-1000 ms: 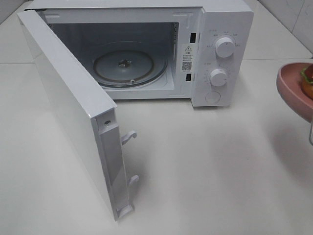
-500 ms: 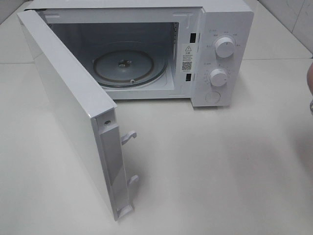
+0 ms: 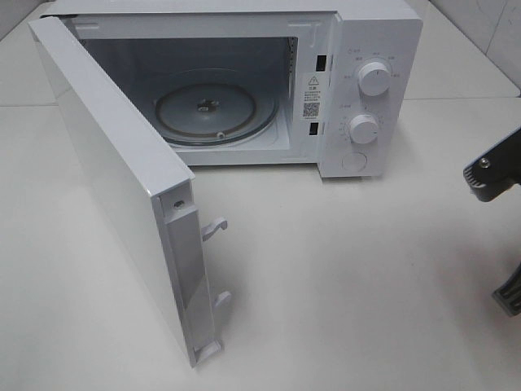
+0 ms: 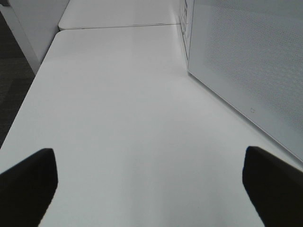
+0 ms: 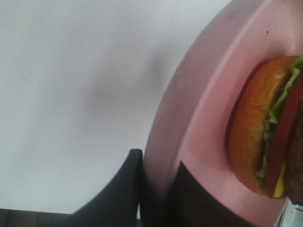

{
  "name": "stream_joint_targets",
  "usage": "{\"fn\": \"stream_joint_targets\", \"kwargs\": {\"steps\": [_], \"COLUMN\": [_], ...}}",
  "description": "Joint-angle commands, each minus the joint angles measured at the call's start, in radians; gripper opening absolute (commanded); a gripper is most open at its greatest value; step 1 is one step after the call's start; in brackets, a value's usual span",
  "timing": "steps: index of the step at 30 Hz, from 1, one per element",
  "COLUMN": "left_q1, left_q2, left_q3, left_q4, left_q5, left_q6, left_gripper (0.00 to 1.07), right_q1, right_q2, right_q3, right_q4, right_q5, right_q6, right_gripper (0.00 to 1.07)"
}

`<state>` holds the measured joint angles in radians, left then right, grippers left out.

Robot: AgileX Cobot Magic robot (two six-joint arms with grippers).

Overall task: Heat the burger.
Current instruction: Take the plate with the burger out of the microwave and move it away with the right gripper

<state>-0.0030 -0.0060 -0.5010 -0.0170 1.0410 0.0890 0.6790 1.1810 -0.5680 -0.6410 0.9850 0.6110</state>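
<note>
The burger (image 5: 265, 127), with a golden bun and green and red layers, lies on a pink plate (image 5: 208, 94) in the right wrist view. My right gripper (image 5: 156, 191) is shut on the plate's rim, one finger on each side of it. Plate and burger are out of the exterior view; only dark parts of my right arm (image 3: 493, 169) show at its right edge. The white microwave (image 3: 370, 49) stands at the back with its door (image 3: 122, 179) swung wide open and its glass turntable (image 3: 216, 110) bare. My left gripper (image 4: 151, 189) is open and empty above the table.
The open door juts toward the front left, with two latch hooks (image 3: 216, 228) on its edge. Two dials (image 3: 374, 77) sit on the microwave's right panel. The door's outer face (image 4: 246, 61) shows in the left wrist view. The white table (image 3: 350, 277) spreads in front.
The pink plate with the burger, seen at the right edge a second ago, has left the exterior view to the right. Dark parts of my right arm now show there.
</note>
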Motion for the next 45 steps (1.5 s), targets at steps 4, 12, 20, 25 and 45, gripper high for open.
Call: {"fn": "stream_joint_targets", "kwargs": {"steps": [4, 12, 20, 25, 45], "left_q1": [0.002, 0.002, 0.002, 0.002, 0.002], "left_q2": [-0.019, -0.019, -0.019, -0.019, -0.019], "left_q3": [0.003, 0.003, 0.003, 0.003, 0.003], "left_q4": [0.002, 0.002, 0.002, 0.002, 0.002], "left_q5": [-0.005, -0.005, -0.005, -0.005, -0.005], "left_q6": [-0.002, -0.002, -0.002, -0.002, -0.002], "left_gripper": [1.01, 1.01, 1.01, 1.01, 1.01], "right_q1": [-0.004, -0.004, -0.005, -0.048, -0.286], "right_q2": [0.138, 0.255, 0.405, 0.465, 0.554], "right_q3": [-0.010, -0.014, -0.079, -0.099, -0.109], "right_q4": [-0.114, -0.151, -0.172, -0.172, -0.175], "right_q5": [0.010, 0.008, 0.007, 0.001, -0.133], "right_q6": [0.115, 0.200, 0.264, 0.295, 0.345], "right_gripper": [0.02, 0.02, 0.02, 0.02, 0.02]}}
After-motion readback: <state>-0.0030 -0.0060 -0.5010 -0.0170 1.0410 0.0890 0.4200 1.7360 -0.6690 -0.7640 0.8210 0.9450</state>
